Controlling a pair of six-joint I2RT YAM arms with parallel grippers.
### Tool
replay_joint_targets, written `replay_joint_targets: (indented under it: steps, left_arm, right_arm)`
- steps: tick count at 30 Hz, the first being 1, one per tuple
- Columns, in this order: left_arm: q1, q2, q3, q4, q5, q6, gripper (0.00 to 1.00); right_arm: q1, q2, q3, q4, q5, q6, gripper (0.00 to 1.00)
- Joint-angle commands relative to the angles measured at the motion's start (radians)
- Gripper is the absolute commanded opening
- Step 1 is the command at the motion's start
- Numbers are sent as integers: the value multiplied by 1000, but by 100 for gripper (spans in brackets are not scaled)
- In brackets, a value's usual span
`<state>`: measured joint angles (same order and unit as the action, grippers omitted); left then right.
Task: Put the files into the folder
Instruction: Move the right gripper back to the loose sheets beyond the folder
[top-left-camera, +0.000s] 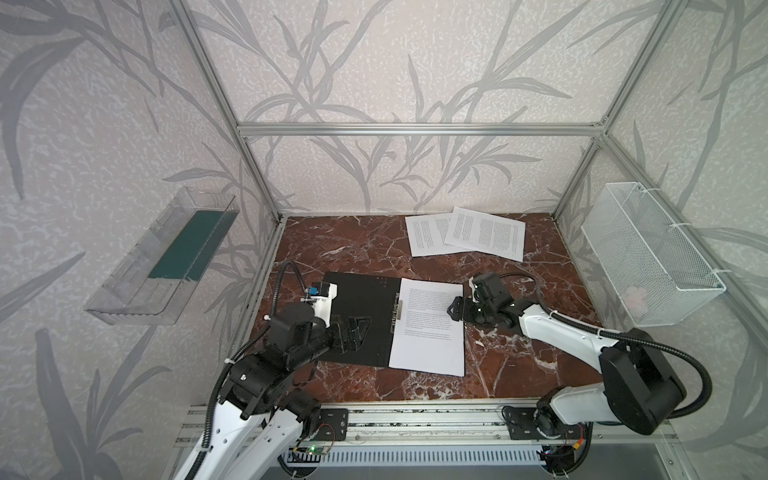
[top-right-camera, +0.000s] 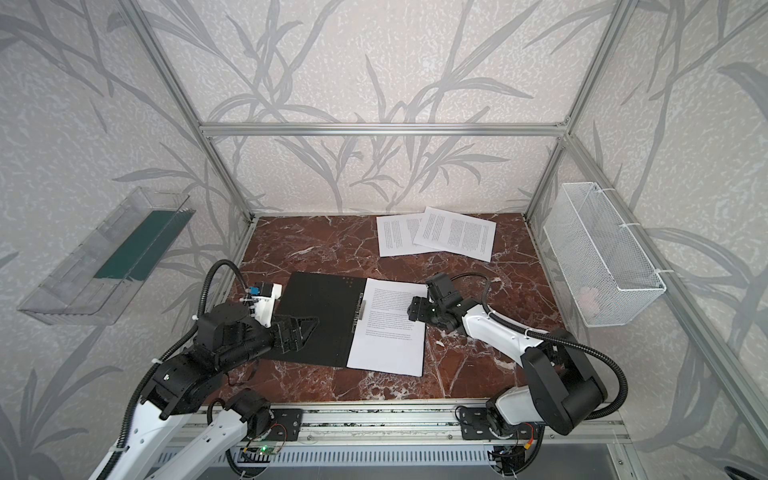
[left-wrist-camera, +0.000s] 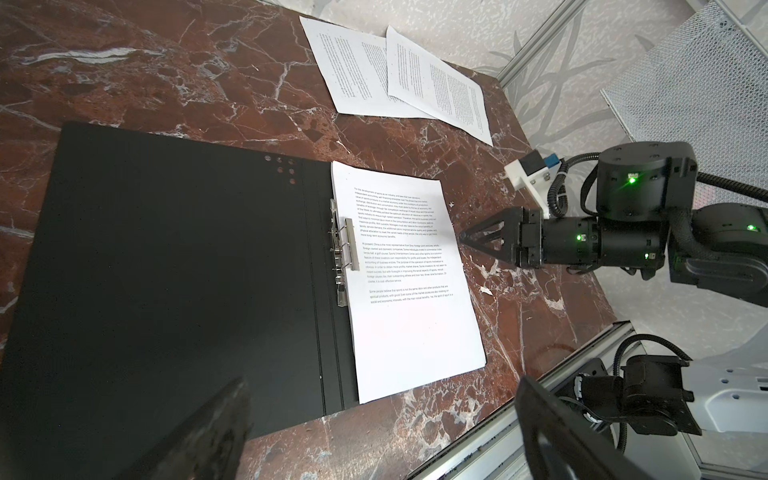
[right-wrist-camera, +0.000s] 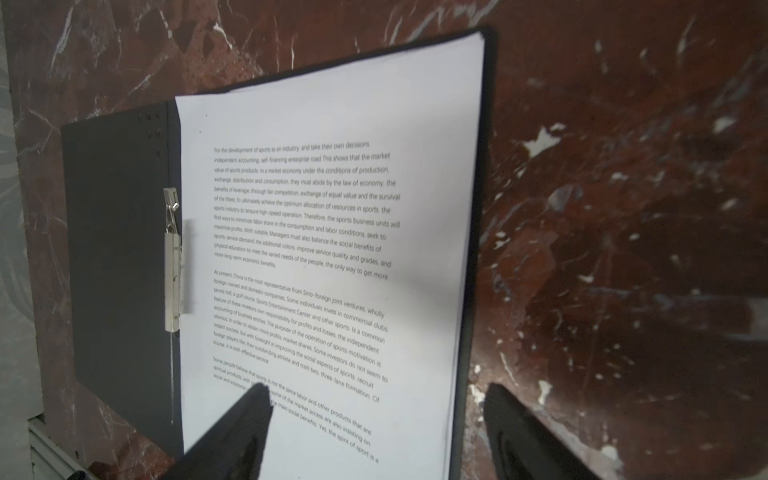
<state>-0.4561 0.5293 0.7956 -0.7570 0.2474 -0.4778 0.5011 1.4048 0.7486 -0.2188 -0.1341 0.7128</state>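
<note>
While the left gripper (top-left-camera: 358, 326) and right gripper (top-left-camera: 455, 309) both hang wide and empty over the open folder (top-left-camera: 365, 291) near the table's (top-left-camera: 353, 245) front edge, two files (top-left-camera: 482, 235) lie at its back edge; I would pinch one corner gently.

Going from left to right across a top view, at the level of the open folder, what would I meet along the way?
clear wall tray → folder's black inside cover → metal spine clip → printed sheet in the folder → white mesh basket
</note>
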Motion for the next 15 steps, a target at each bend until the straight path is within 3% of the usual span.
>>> replay_joint_targets:
  steps: [1, 4, 9, 15]
  left_arm:
    - [1, -15, -15, -1, 18, 19, 99]
    - [1, -19, -16, 1, 23, 16, 99]
    - [1, -37, -26, 14, 30, 12, 99]
    - [3, -24, -27, 21, 50, 17, 99]
  right_arm:
    - [-83, 0, 85, -58, 51, -64, 91]
    - [-188, 71, 187, -75, 31, -70, 100]
    - [-325, 295, 443, -159, -14, -122, 99]
    - [-403, 558, 721, -153, -33, -129, 99]
